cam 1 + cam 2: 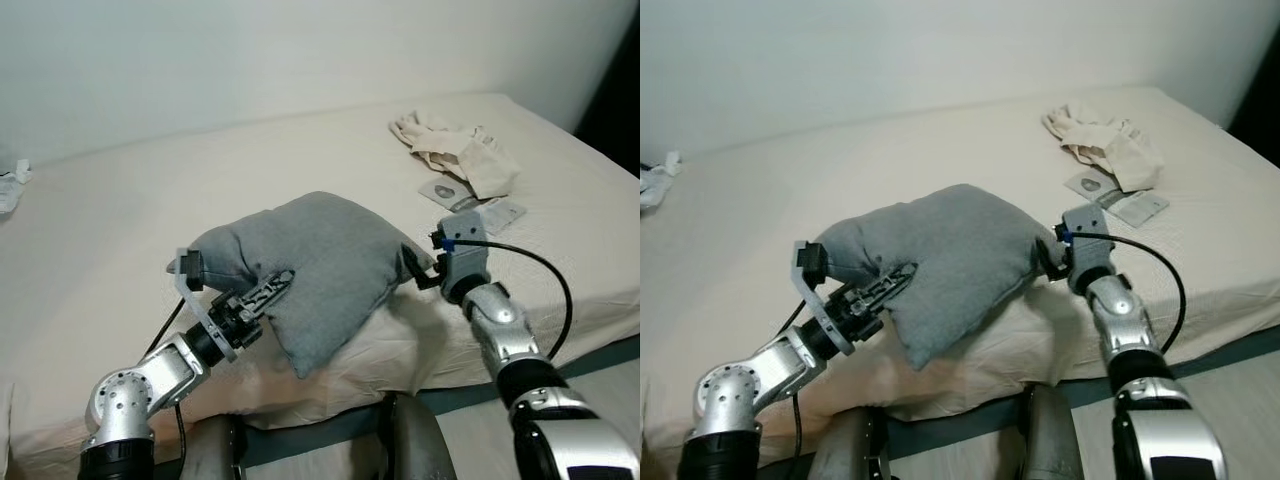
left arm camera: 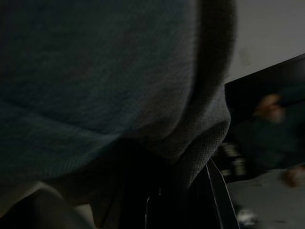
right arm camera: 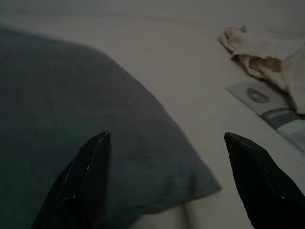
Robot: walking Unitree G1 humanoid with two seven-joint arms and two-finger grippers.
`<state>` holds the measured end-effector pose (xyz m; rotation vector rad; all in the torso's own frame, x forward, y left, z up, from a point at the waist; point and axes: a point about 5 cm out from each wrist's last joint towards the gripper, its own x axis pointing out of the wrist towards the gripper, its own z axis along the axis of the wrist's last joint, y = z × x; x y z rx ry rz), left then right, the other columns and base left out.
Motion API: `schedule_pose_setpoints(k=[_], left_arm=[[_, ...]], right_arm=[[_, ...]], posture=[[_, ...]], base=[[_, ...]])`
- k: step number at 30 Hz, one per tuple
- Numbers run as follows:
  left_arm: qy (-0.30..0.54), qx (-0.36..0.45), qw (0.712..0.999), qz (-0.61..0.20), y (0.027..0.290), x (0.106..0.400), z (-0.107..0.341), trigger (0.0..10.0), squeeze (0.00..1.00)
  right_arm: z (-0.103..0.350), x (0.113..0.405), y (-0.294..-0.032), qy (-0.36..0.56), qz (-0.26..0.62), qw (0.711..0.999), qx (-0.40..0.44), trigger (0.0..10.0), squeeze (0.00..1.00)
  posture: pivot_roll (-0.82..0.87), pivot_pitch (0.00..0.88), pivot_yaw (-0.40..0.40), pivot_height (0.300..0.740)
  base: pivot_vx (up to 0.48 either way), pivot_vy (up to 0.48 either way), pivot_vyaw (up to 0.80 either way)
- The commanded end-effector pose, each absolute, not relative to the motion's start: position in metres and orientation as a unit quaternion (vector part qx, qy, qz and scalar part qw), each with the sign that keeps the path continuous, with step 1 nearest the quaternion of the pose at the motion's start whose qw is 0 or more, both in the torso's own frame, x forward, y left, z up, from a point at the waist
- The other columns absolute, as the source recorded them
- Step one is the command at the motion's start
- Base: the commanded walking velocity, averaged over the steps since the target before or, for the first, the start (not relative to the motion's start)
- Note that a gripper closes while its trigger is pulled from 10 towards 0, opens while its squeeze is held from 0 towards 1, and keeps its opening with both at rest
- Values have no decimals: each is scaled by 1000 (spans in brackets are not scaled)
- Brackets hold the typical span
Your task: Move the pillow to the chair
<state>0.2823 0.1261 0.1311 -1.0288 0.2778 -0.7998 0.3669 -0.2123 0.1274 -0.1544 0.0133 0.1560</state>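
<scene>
grey pillow [image 1: 320,265] on the bed [image 1: 120,220] is looking soft, light, saggy: left claw [image 1: 268,290] is pinching its near edge, right claw [image 3: 167,181] is spreading wide at the opposite corner, gripping nothing.

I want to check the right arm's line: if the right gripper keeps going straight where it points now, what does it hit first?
Most likely the grey pillow: the open right gripper has the pillow's corner between its fingers, though depth is unclear.
</scene>
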Motion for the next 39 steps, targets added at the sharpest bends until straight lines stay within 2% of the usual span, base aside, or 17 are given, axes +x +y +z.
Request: schedule_pose_setpoints(k=[1, 2, 3, 4, 5, 7, 8, 15, 20, 24, 26, 27, 28, 29, 31, 32, 39], left_arm=[[144, -454, 808, -346, 124, 286, 123, 0, 0], [144, -454, 808, -346, 124, 286, 123, 0, 0], [147, -453, 811, -340, 123, 288, 122, 4314, 0], [148, -450, 814, -336, 123, 290, 121, 4471, 0], [149, -448, 816, -334, 122, 291, 121, 4471, 0], [146, -432, 829, -322, 122, 294, 121, 3059, 0], [137, -393, 858, -300, 123, 300, 121, 0, 0], [18, -279, 936, -215, 134, 319, 151, 0, 0], [-95, -297, 941, -133, 157, 328, 184, 0, 0], [-144, -287, 937, -137, 158, 327, 202, 0, 0], [-166, -279, 935, -143, 157, 325, 210, 667, 0], [-174, -266, 935, -157, 153, 324, 214, 2980, 0], [-174, -266, 935, -157, 153, 324, 214, 2980, 0], [-162, -232, 943, -176, 147, 323, 210, 8510, 0], [-162, -232, 943, -176, 147, 323, 210, 8510, 0], [-143, -206, 952, -177, 143, 324, 203, 10000, 0], [-122, -123, 979, -107, 146, 323, 178, 10000, 0]], right_arm=[[123, 365, -208, 7, 82, 994, -72, 10000, 0], [123, 365, -208, 7, 82, 994, -72, 10000, 0], [122, 364, -204, 2, 91, 990, -110, 10000, 0], [121, 363, -199, -5, 110, 984, -143, 10000, 0], [119, 362, -195, -9, 123, 979, -163, 10000, 0], [118, 361, -192, -11, 132, 976, -170, 10000, 0], [118, 361, -192, -15, 131, 979, -155, 10000, 0], [140, 366, -205, -71, 57, 995, -51, 10000, 0], [149, 365, -196, -105, 54, 993, -28, 10000, 0], [153, 365, -187, -119, 64, 991, -21, 10000, 0], [155, 365, -181, -126, 71, 989, -20, 10000, 0], [157, 367, -175, -124, 78, 989, -20, 10000, 0], [157, 367, -175, -124, 78, 989, -20, 10000, 0], [157, 368, -170, -120, 83, 989, -23, 10000, 0], [157, 368, -170, -120, 83, 989, -23, 10000, 0], [153, 368, -167, -108, 87, 990, -29, 10000, 0], [141, 360, -155, -97, 84, 991, -39, 10000, 0]], posture=[[49, 134, 41, 560], [49, 134, 41, 560], [49, 133, 41, 560], [50, 133, 41, 560], [50, 133, 41, 560], [52, 135, 38, 560], [52, 135, 36, 560], [45, 124, 35, 560], [31, 104, 29, 560], [25, 92, 21, 560], [22, 87, 17, 560], [19, 79, 12, 560], [19, 79, 12, 560], [18, 75, 9, 560], [18, 75, 9, 560], [19, 74, 6, 560], [13, 61, 8, 560]], base=[[0, 0, 0], [0, 0, 0], [0, 0, 0], [0, 0, 0], [0, 0, 0], [0, 0, 0], [0, 0, 0], [0, 0, 0], [0, 0, 0], [0, 0, 0], [0, 0, 0], [0, 0, 0], [0, 0, 0], [0, 0, 0], [0, 0, 0], [0, 0, 0], [0, 0, 0]])
